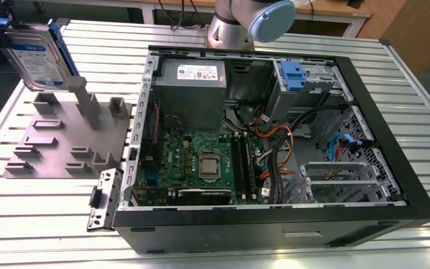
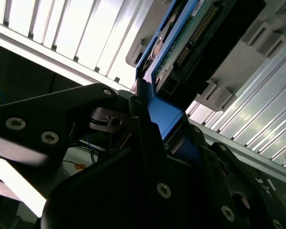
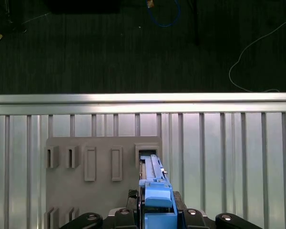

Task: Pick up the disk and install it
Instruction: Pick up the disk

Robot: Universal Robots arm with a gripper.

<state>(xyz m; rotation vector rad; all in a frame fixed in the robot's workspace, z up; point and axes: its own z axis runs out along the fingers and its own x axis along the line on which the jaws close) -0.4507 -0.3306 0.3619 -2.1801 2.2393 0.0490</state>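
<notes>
1 step looks done: the black gripper (image 2: pixel 166 115) pinches the flat silver-grey disk (image 1: pixel 40 59) above the grey plastic stand (image 1: pixel 51 134), not yet in the black computer case (image 1: pixel 275 224).

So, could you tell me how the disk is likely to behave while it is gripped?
The disk looks like a rigid metal slab, so it probably won't flex. The pincer grips it by its blue plastic bracket, which may give slightly. Held upright on edge over the holder, it would likely tip if released.
</notes>
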